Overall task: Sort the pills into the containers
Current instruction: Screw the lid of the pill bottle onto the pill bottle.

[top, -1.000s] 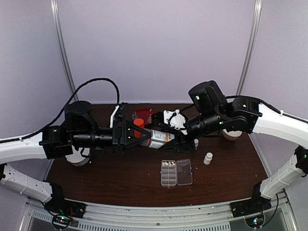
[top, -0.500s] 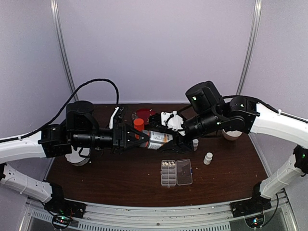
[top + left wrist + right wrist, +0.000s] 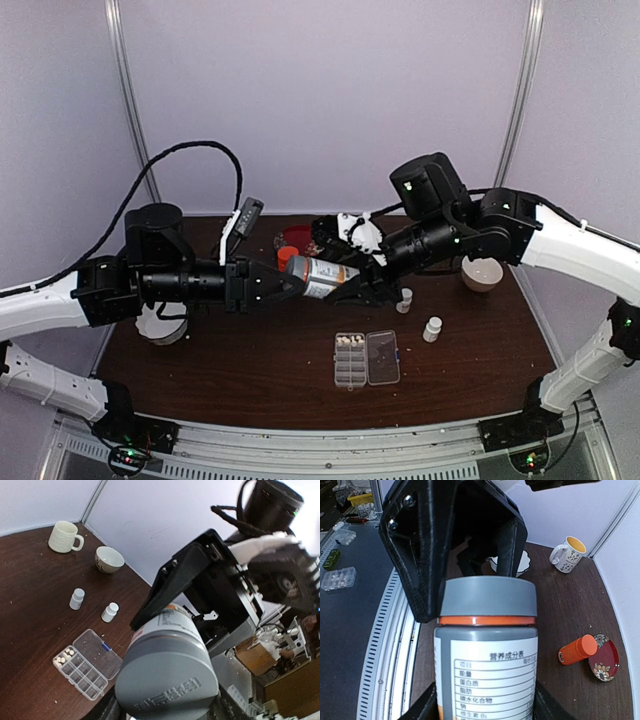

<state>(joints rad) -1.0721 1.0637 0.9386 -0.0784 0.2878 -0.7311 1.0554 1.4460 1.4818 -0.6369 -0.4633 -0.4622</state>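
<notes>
The labelled bottle (image 3: 328, 276) is held in the air between the arms. Its body is pinched by the right gripper (image 3: 342, 286) and its grey cap (image 3: 488, 596) is now clamped by the left gripper (image 3: 293, 282), whose fingers were spread wider around it a second ago. Since then the bottle has been raised slightly, while the pills (image 3: 349, 341) are still seen in the two compartments at one end of the open clear organiser (image 3: 351, 374) on the table (image 3: 250, 370).

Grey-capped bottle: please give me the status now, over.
Mid-air: right gripper shut on bottle, left gripper shut on its grey cap. Some pills in organiser box, lid open. Nothing blocking box.
</notes>
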